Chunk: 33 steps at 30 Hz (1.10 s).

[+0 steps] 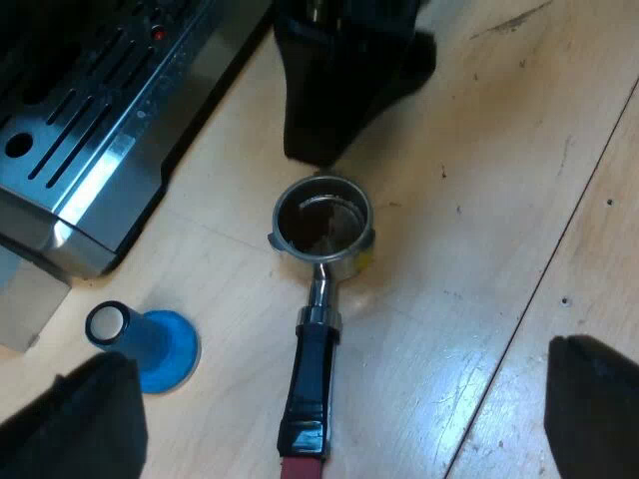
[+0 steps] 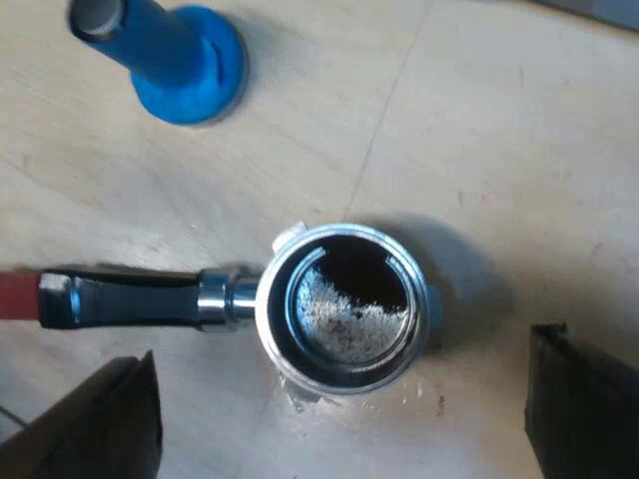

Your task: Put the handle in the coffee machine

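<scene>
– Since the holder (image 1: 322,228) lies loose on the wooden table (image 1: 479,200) with nothing clamped on it, which step would you call this?

– The reach for the grasp, I judge. The left gripper (image 1: 339,404) hangs over the dark handle (image 1: 310,374), its fingers (image 1: 90,424) wide apart, and the red end (image 1: 302,467) is the part nearest it. The right gripper (image 2: 344,414) hangs over the basket (image 2: 344,309), its fingers equally apart and holding nothing.

– And the machine?

– The espresso machine (image 1: 170,90) stands near, and its slotted drip tray (image 1: 60,150) is close to the blue tamper (image 1: 150,344). The tamper stands upright beside the handle, apart from it.

– What does the next move call for?

– One gripper should come down, close across the handle and lift it level. Then the basket goes up under the machine's front and turns to lock. The tamper looks near enough to be knocked.

– What does each view add?

– The left wrist view takes in the machine and the right arm's gripper near the basket's far side. The right wrist view looks straight into the basket, where dark grounds (image 2: 349,319) cover part of the pale metal bottom.
</scene>
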Tool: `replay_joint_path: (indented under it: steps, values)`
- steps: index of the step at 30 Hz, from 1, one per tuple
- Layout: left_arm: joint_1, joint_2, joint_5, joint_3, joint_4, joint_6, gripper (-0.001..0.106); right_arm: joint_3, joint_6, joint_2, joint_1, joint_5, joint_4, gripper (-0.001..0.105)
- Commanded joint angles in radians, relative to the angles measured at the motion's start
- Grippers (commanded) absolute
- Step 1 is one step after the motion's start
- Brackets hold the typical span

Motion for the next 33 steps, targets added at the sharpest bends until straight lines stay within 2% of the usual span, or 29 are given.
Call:
replay_joint_path:
  steps: [1, 9, 21, 33]
  values:
    - [-0.001, -0.004, 0.006, -0.006, -0.007, -0.01, 0.081, -0.019, 0.011, 0.026, -0.003, -0.015, 0.002, 0.075]
    - [-0.001, -0.004, 0.006, -0.006, -0.006, -0.01, 0.081, -0.072, 0.021, 0.117, -0.003, -0.023, 0.006, 0.075]
    - [-0.001, -0.004, 0.006, -0.006, -0.006, -0.01, 0.081, -0.071, -0.02, 0.19, -0.03, -0.045, -0.03, 0.076]
    - [-0.001, -0.004, 0.006, -0.006, -0.006, -0.01, 0.081, -0.071, -0.02, 0.255, -0.03, -0.074, -0.078, 0.076]
